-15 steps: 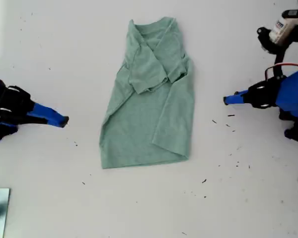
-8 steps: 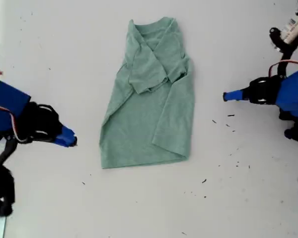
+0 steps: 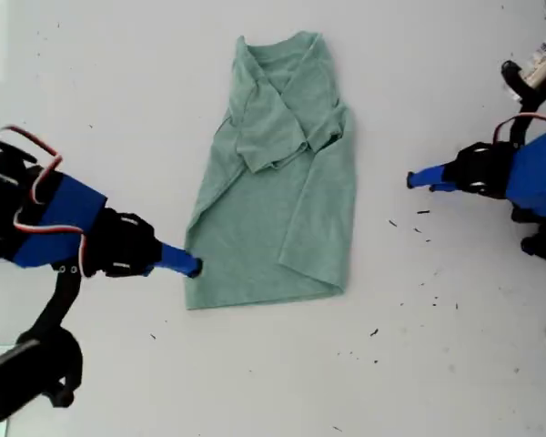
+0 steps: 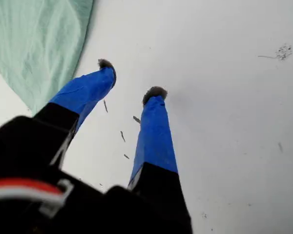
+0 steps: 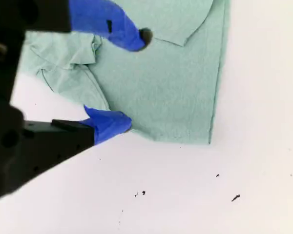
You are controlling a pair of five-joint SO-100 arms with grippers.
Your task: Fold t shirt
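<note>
Reaching in over the last sec, my second gripper point(image 3: 191, 267) has gone from the exterior view's left edge right up to the t shirt's point(image 3: 273, 200) hem corner on that side. You can see in the second wrist view that its jaws are spread: one fingertip point(image 5: 136, 39) sits over the cloth, the other at the side edge, w/ nothing pinched yet. Can't tell if the pads touch fabric.

My first gripper point(image 3: 414, 180) has barely moved. It hangs near the shirt's other side, apart from it, jaws parted & empty above the bare table point(image 3: 455, 382).

Shirt hasn't shifted: mid-table, both sleeves already folded in, long narrow strip. Prob next for you: close on that corner, then fold hem toward collar.
</note>
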